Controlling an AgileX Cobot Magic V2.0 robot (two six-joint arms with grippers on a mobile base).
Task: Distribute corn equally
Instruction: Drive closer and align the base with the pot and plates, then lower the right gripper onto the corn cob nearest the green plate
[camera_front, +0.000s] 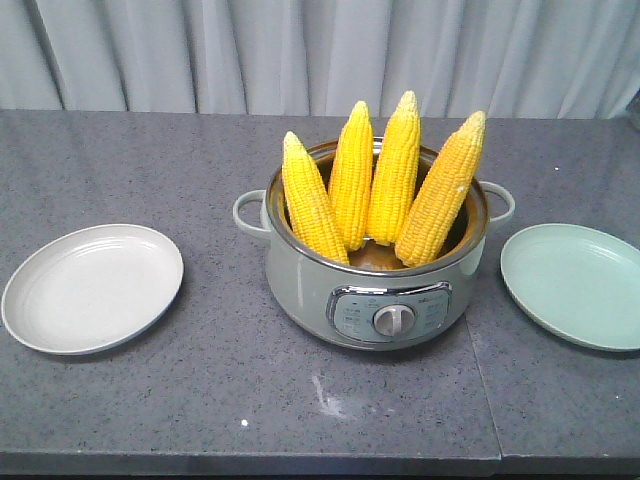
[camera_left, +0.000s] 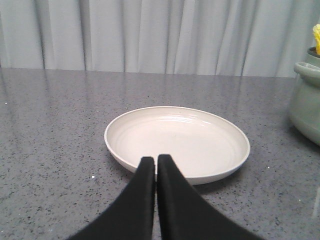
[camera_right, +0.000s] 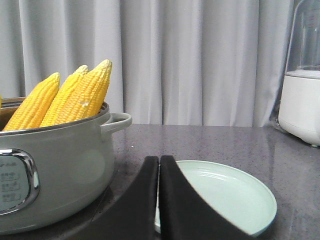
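Black left gripper (camera_left: 155, 159): fingers pressed together on nothing, low over the grey counter (camera_left: 50, 150), at the near edge of the cream plate (camera_left: 177, 140).
Black right gripper (camera_right: 159, 159): also closed and empty, at the near edge of the green plate (camera_right: 225, 192); the pot (camera_right: 55, 165) stands to its left.
Corn (camera_front: 394, 170): four cobs stand tips-up in the pot, bases close together and tips fanned apart, between the two bare plates.
Handling: probably stiff and fairly heavy. The rounded kernel rows may slip or roll, and the taper could let a grip slide toward the tip.
Hold: best across the thick middle above the rim. The leftmost cob (camera_front: 312, 205) and rightmost cob (camera_front: 441, 190) offer the most finger room.
Writing: the control panel (camera_front: 392, 312) around the knob carries small markings, too small to read. No brand is legible.
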